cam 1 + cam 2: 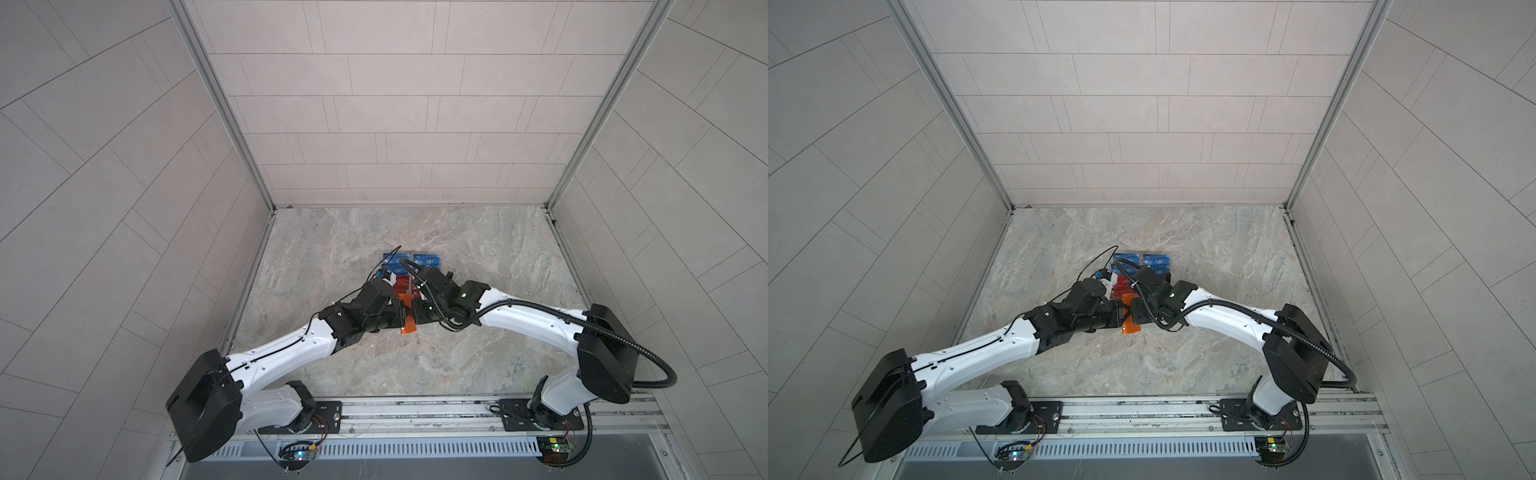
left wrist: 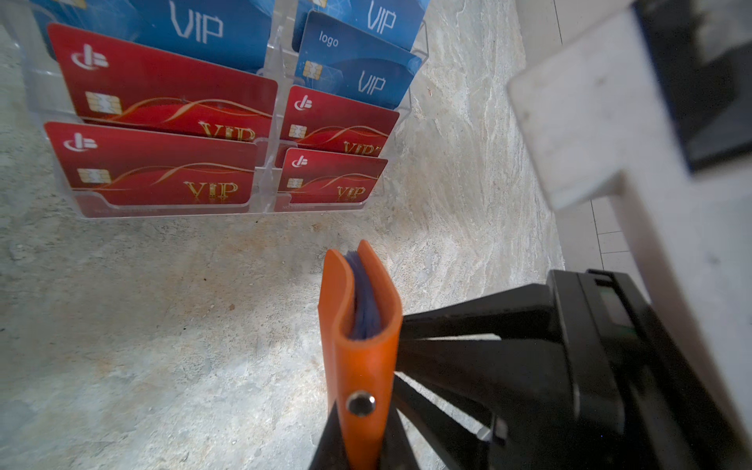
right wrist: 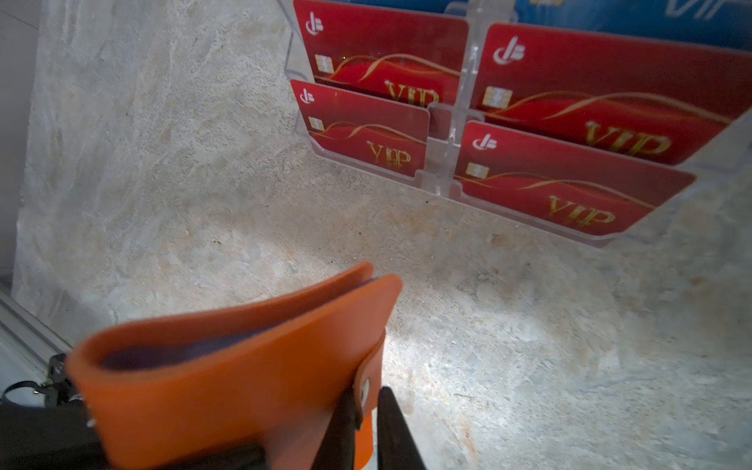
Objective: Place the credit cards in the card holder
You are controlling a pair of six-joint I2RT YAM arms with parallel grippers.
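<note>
Both arms meet mid-worktop in both top views, with the orange leather-like booklet card holder (image 1: 408, 326) (image 1: 1131, 326) pinched between them. It sits on edge just in front of the clear acrylic tiered rack (image 2: 162, 211). Left end effector (image 2: 361, 437): jaws clamped tight across the card holder's covers, right by the metal snap button (image 2: 360, 405). Right end effector (image 3: 368, 427): jaws drawn close together with the orange snap tab (image 3: 366, 390) between them, which I read as a grip on the card holder by its tab. The covers are closed but gape a little at the end, and bluish-purple inner sleeves (image 2: 366, 309) show in the gap. I can't tell whether the card holder touches the mottled grey stone-look worktop (image 2: 142, 325) or hangs just above it. The credit cards I can see stand in the rack: red plastic cards with gold VIP lettering (image 2: 162, 93) in the front tiers, blue cards with white VIP lettering (image 2: 203, 24) behind them.
</note>
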